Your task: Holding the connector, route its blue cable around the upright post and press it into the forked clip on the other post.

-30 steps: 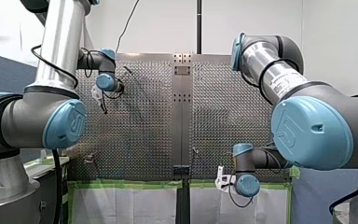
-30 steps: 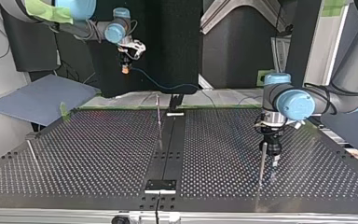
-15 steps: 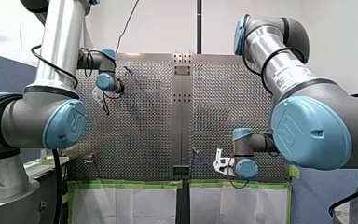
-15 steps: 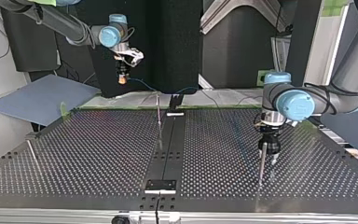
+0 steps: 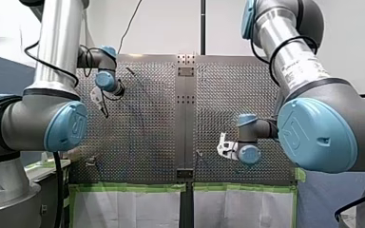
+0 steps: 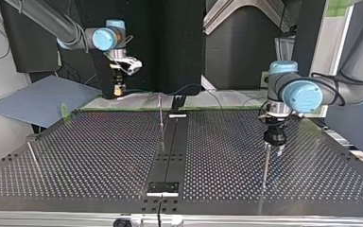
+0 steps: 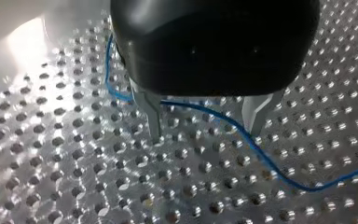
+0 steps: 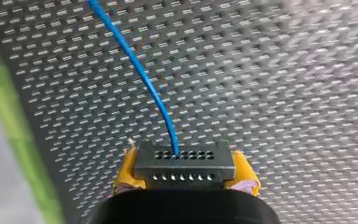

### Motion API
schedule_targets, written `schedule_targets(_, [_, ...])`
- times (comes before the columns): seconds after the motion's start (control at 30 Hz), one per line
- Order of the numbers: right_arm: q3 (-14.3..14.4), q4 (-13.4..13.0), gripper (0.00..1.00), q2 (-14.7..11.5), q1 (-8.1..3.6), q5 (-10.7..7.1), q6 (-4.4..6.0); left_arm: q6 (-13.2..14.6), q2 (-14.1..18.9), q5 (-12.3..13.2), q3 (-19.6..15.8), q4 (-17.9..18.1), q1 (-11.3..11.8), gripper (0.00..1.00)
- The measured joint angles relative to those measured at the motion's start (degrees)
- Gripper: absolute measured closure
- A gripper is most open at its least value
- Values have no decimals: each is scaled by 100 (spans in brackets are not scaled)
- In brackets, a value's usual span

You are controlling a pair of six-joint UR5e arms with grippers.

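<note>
While my right gripper (image 6: 118,87) stayed clamped on the connector (image 8: 185,164) between its yellow pads, the blue cable (image 8: 144,84) left the connector straight ahead of the jaws. The connector's long axis lay crosswise, from one pad to the other. In the top view that gripper hung beyond the table's far edge, at the view's left of the middle post (image 6: 160,111) and near it, so I judged the wrap was my right arm's job.

My left gripper (image 6: 274,142) sat well apart, just above the near post (image 6: 265,165) at that view's right. Its metal fingers were spread and held nothing, and a run of cable crossed the plate under them. Couldn't tell which post carries the forked clip.

Versus 1 s ago: my right gripper had moved in toward the table and shifted to the top view's left, and my left had lifted slightly off its post.
</note>
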Motion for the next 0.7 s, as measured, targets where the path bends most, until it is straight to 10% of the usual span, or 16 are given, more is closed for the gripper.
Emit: schedule_targets(0.7, [6,32,100,-644,6,12,-32,-384,556,460,-334,131,93,15])
